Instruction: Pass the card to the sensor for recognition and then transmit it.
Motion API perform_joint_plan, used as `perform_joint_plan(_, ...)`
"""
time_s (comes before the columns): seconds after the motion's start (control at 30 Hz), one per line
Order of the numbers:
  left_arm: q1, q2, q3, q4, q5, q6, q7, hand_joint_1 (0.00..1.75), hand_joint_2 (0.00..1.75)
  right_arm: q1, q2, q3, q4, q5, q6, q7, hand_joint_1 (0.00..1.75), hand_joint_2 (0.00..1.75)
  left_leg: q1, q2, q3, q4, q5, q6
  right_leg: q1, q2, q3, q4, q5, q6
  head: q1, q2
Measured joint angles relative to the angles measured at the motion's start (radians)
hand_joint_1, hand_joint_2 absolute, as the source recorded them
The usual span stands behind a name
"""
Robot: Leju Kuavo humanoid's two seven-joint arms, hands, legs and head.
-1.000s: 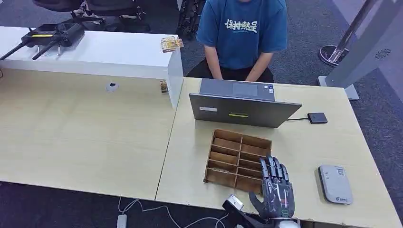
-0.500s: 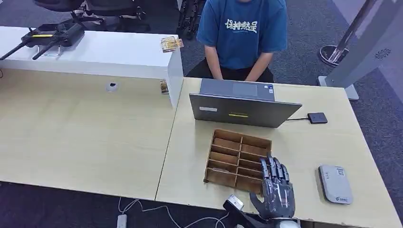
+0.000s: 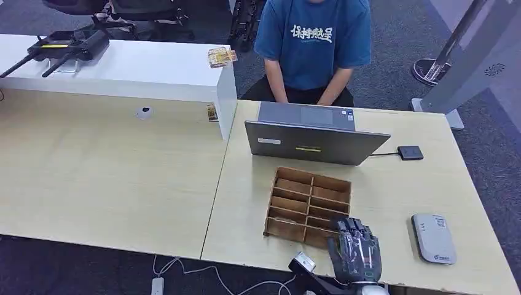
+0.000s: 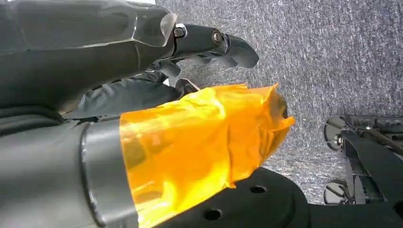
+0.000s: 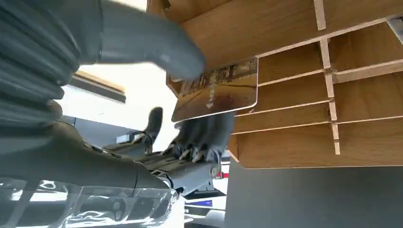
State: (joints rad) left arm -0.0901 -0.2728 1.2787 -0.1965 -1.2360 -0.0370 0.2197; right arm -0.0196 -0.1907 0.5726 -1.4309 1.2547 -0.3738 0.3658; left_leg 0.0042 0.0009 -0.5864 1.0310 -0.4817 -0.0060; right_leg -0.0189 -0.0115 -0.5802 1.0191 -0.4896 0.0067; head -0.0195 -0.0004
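We are at the start: our right hand (image 3: 355,253) pinches the card (image 5: 216,90) between thumb and fingers at the rack (image 3: 308,203), not yet carried to the sensor (image 3: 434,238) or passed on.

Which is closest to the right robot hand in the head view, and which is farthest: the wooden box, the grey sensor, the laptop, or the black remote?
From the right robot hand:
1. Wooden box, touching it.
2. Grey sensor, to its right.
3. Laptop, behind the box.
4. Black remote, far left on the white counter.
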Motion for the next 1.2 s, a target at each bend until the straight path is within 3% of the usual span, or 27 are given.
perform_joint_plan(0.33,0.000,-0.001,0.000,0.000,0.000,-0.002,-0.010,0.00,0.00,-0.004,0.000,0.000,0.000,-0.008,0.001,0.001,1.69,1.75,0.000,0.000,0.000,0.000,0.000,0.000,0.000,0.000,0.000,0.000,0.000,0.000,0.000,0.000)
perform_joint_plan(0.63,0.000,-0.002,0.000,0.000,0.000,0.002,-0.008,0.00,0.00,-0.004,0.000,0.000,0.000,-0.010,-0.007,-0.002,1.75,1.75,0.000,0.000,0.000,0.000,0.000,0.000,0.000,0.000,0.000,0.000,0.000,0.000,0.000,0.000)
perform_joint_plan(0.87,0.000,-0.003,0.000,0.000,0.000,0.002,-0.008,0.00,0.00,0.006,0.005,0.000,-0.017,0.016,-0.126,-0.033,1.75,1.75,0.000,0.000,0.000,0.000,0.000,0.000,0.000,0.000,0.000,0.000,0.000,0.000,0.000,0.000)
perform_joint_plan(1.0,0.000,-0.003,0.000,0.000,0.002,0.001,-0.010,0.00,0.00,0.026,0.032,-0.005,-0.049,0.047,-0.258,-0.079,1.75,1.75,0.000,0.000,0.000,0.000,0.000,0.000,0.000,0.000,0.000,0.000,0.000,0.000,0.000,0.000)
perform_joint_plan(1.1,0.000,-0.003,0.000,0.000,0.003,0.000,-0.013,0.00,0.00,0.045,0.061,-0.022,-0.084,0.070,-0.309,-0.126,1.75,1.75,0.000,0.000,0.000,0.000,0.000,0.000,0.000,0.000,0.000,0.000,0.000,0.000,0.000,0.000)
perform_joint_plan(1.2,0.001,-0.002,0.000,0.000,0.003,0.000,-0.013,0.00,0.00,0.087,0.120,-0.068,-0.142,0.093,-0.316,-0.236,1.75,1.75,0.000,0.000,0.000,0.000,0.000,0.000,0.000,0.000,0.000,0.000,0.000,0.000,0.000,0.000)
